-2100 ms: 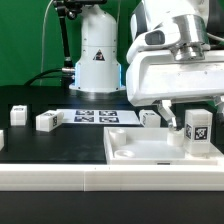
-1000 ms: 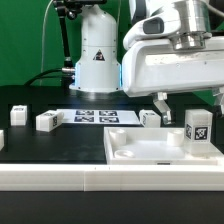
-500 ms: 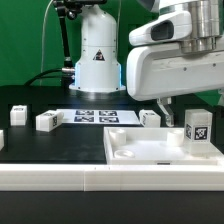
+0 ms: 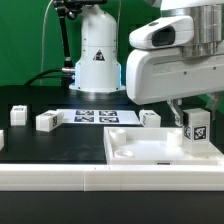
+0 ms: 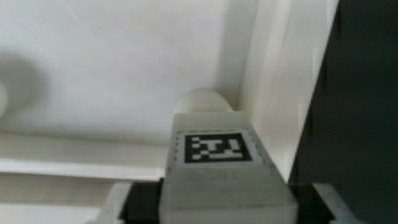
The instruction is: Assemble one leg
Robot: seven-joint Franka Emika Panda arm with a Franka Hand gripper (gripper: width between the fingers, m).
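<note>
White chunky tagged plastic leg sits inside the pincer; grasped or not, I cannot tell. A tilt could jam it in the flat white panel below.

Four tagged white legs, one edge-cropped white block, one white panel, one marker board.

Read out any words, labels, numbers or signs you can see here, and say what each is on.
Readable words or numbers: none.
Triangle warning sign on the white robot base: symbol too small to read.
Black-and-white square tags, patterns not text, on the leg, the marker board and a small block.
</note>
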